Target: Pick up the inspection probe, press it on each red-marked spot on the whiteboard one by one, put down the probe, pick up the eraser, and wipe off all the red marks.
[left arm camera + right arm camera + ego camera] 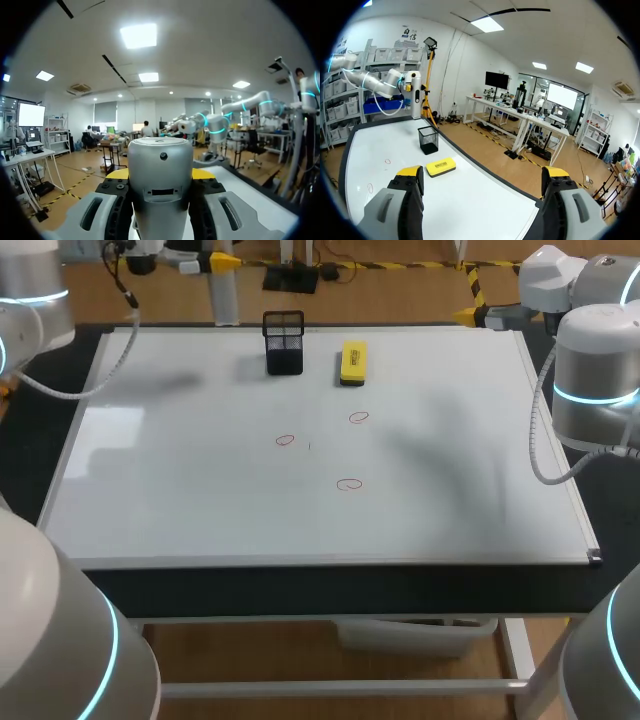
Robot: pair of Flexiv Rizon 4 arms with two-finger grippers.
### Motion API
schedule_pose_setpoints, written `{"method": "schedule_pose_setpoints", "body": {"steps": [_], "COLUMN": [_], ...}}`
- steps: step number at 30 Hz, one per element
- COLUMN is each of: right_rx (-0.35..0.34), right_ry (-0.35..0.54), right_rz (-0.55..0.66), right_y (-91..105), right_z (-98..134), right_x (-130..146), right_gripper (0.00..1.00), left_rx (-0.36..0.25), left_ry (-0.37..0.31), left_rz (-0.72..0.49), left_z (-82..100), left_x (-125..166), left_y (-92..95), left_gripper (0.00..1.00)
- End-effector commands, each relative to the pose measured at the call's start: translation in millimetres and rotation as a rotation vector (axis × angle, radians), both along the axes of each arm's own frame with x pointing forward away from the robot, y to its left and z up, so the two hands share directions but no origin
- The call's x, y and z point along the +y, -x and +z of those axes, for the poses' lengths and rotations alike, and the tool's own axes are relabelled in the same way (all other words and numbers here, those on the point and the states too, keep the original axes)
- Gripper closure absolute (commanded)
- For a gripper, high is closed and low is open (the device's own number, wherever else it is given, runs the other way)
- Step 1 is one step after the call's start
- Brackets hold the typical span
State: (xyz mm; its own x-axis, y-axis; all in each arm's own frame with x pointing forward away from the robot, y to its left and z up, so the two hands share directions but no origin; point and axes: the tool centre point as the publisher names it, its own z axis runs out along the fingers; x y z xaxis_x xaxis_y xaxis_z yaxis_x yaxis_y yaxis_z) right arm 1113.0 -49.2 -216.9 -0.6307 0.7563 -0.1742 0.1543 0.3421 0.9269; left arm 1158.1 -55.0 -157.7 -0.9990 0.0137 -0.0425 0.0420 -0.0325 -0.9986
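In the left wrist view a silver-grey cylindrical inspection probe (pixel 160 170) stands upright between the yellow fingertips (pixel 118 174) of my left gripper (pixel 161 175), which is shut on it, held high off the whiteboard (pixel 255 200). The whiteboard (pixel 200 500) carries three red circle marks (pixel 285 440), (pixel 359 418), (pixel 348 484). A yellow eraser (pixel 353 363) lies near the far edge. My right gripper (pixel 482 172) hangs open and holds nothing, high above the board's right side, with the eraser (pixel 440 166) ahead of it. Only the right gripper shows clearly in the head view.
A black mesh holder (pixel 284 342) stands left of the eraser at the far edge, also seen from the right wrist (pixel 428 139). The board's metal frame (pixel 590 558) marks its right front corner. My right arm (pixel 595 380) rises beside the right edge.
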Motion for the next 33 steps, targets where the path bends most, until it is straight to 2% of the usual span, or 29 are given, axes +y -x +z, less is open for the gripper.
{"method": "schedule_pose_setpoints", "body": {"steps": [1,13,23,33], "right_rx": [0.002,0.002,0.002,0.002], "right_ry": [0.001,0.001,0.001,0.001], "right_rz": [0.001,0.001,0.001,0.001], "right_y": [-0.7,-0.7,-0.7,-0.7], "right_z": [0.2,0.2,0.2,0.2], "right_x": [-0.1,-0.1,-0.1,-0.1], "right_gripper": [0.0,0.0,0.0,0.0], "left_rx": [0.0,-0.014,-0.015,0.006], "left_ry": [0.0,-0.001,0.002,-0.008], "left_rz": [0.175,0.215,0.253,0.286], "left_z": [2.8,-10.5,-19.6,-36.6], "left_x": [9.8,39.0,58.2,75.7], "left_y": [13.6,26.3,25.9,21.0], "left_gripper": [1.0,1.0,1.0,1.0]}}
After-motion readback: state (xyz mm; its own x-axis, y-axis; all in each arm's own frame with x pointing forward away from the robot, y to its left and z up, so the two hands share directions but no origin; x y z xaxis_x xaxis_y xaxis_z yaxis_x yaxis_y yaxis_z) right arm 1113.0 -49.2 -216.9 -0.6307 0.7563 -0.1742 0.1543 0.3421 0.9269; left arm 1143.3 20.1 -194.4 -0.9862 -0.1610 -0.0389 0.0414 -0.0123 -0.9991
